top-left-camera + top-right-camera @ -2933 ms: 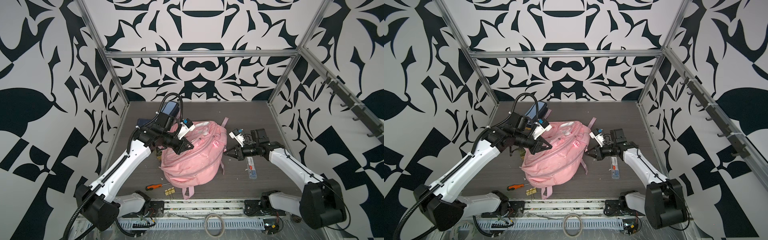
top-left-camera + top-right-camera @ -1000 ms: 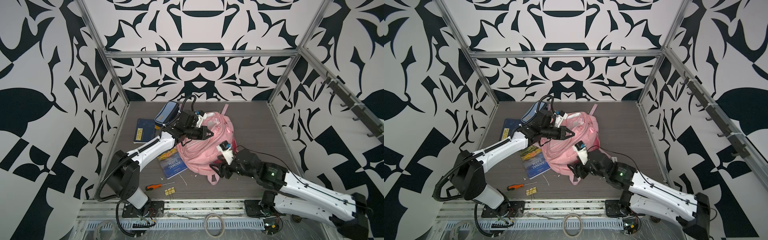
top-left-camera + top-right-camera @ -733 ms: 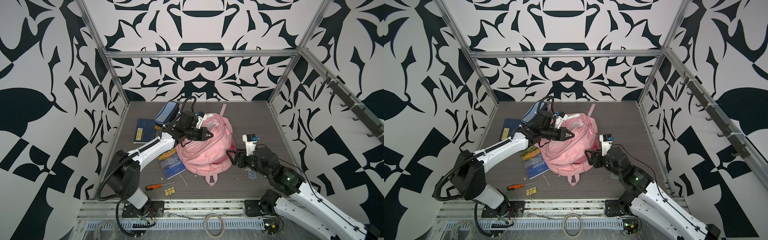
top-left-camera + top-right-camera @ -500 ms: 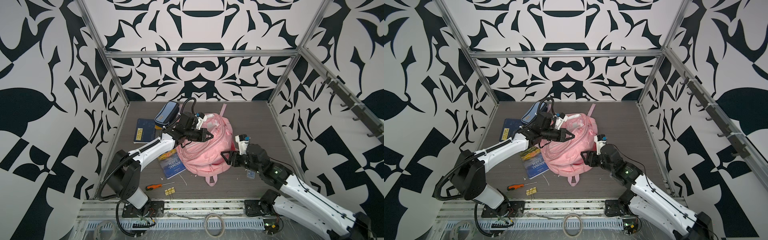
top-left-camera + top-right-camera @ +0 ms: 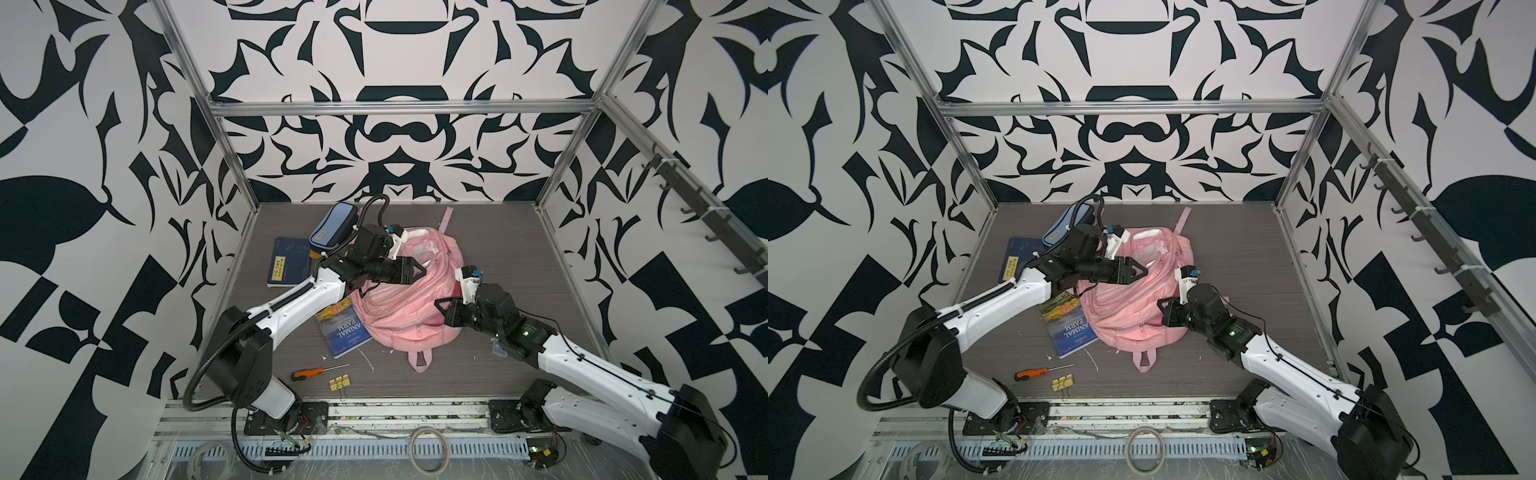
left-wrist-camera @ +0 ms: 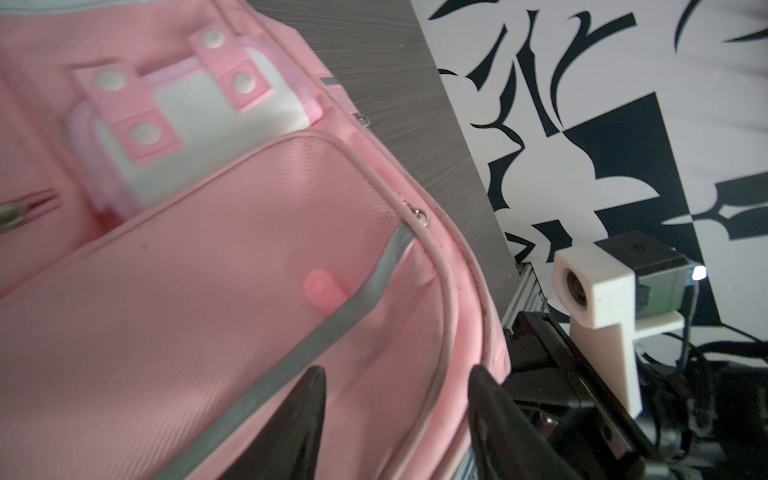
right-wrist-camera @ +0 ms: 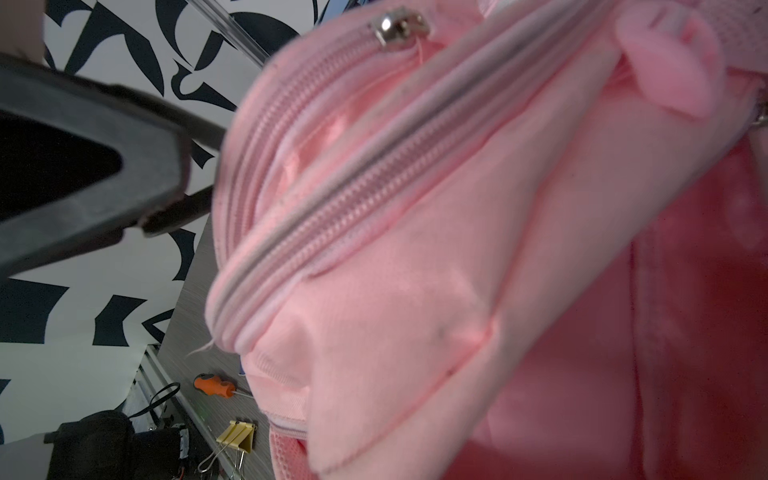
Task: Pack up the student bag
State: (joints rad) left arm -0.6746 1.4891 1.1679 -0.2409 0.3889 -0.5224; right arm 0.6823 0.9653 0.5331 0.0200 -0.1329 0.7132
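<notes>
The pink student bag (image 5: 399, 307) (image 5: 1125, 316) lies in the middle of the table, with a red-lined opening on its right side. My left gripper (image 5: 417, 271) (image 5: 1140, 272) hovers over the bag's upper part. In the left wrist view its fingers (image 6: 395, 374) stand apart over pink fabric (image 6: 208, 270) and a grey stripe, holding nothing. My right gripper (image 5: 441, 308) (image 5: 1163, 309) presses into the bag's right edge beside that opening. In the right wrist view bunched bag fabric (image 7: 457, 249) covers its jaws, and it looks pinched on that fabric.
A blue pencil case (image 5: 332, 230) and a dark blue book (image 5: 289, 266) lie back left of the bag. An "Animal Farm" book (image 5: 343, 330) is tucked under its left edge. An orange screwdriver (image 5: 309, 373) and a yellow binder clip (image 5: 340, 382) lie near the front.
My right gripper has moved in against the bag's right side and shut there. My left gripper has opened over the bag's upper part and shifted across and down.
</notes>
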